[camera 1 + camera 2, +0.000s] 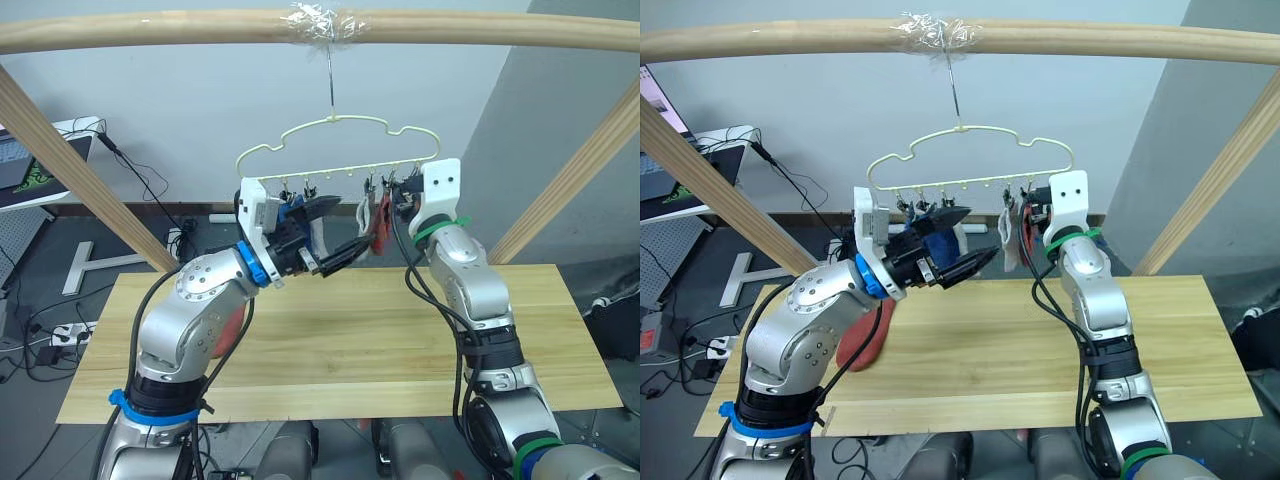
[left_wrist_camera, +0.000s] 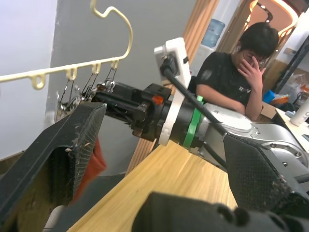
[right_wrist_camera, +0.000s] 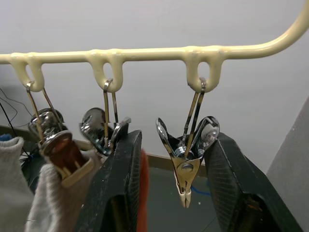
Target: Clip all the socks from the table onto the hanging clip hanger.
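Head views: clip hanger (image 1: 340, 150) hangs from a wooden bar (image 1: 150, 28) above the worktop (image 1: 340, 345); blue sock (image 1: 300, 215), grey sock (image 1: 365, 215) and red sock (image 1: 383, 222) hang clipped.
Left gripper (image 1: 335, 235): fingers spread wide, empty, at 9 o'clock of the red sock.
On worktop: a rust-red sock (image 1: 862, 345).
Right wrist view: right gripper (image 3: 176, 193) open, fingers straddling an empty clip (image 3: 186, 162).
Left wrist view: a person (image 2: 236, 77) seated behind.

Silver arms, black cables, coloured bands

The clip hanger (image 1: 345, 150) hangs above the table's (image 1: 560, 330) far edge; socks (image 1: 372, 222) hang from its right clips.
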